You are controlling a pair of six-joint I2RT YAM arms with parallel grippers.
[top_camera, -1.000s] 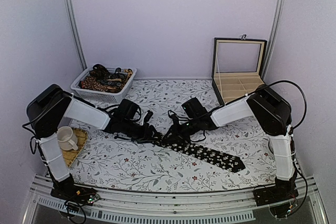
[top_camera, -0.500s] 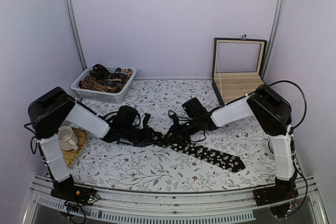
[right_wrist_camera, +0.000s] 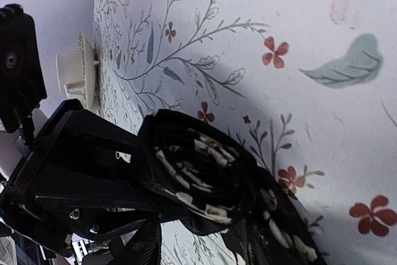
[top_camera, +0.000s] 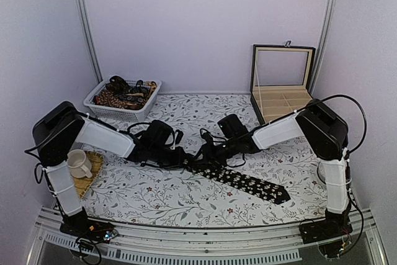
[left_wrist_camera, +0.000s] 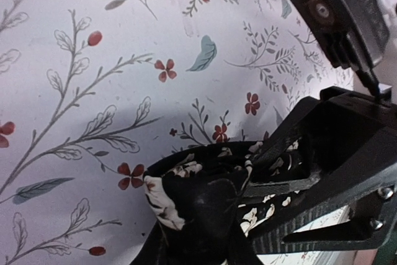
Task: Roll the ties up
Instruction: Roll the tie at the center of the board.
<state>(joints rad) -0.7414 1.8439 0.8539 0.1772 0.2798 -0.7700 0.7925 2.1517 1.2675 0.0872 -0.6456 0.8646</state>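
left gripper (top_camera: 183, 158) closer to tie (top_camera: 248, 182)

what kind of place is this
Probably a robot lab cell dressed as a home table: bare walls and metal poles, a floral tablecloth, a basket of ties, and the left gripper and right gripper on a part-rolled black tie.

Tie across the table's middle, stores at the back corners.

The tie (top_camera: 245, 182) lies on the table (top_camera: 186, 206), with its roll (right_wrist_camera: 198, 181) at the centre and its flat length running right toward the near edge. The left gripper (top_camera: 180, 158) meets the roll from the left, the right gripper (top_camera: 203, 158) from the right. A basket (top_camera: 146, 107) holding more ties (top_camera: 121, 90) sits back left, a box (top_camera: 282, 94) back right. A cup (top_camera: 79, 163) stands on a mat (top_camera: 92, 177) at the left edge.
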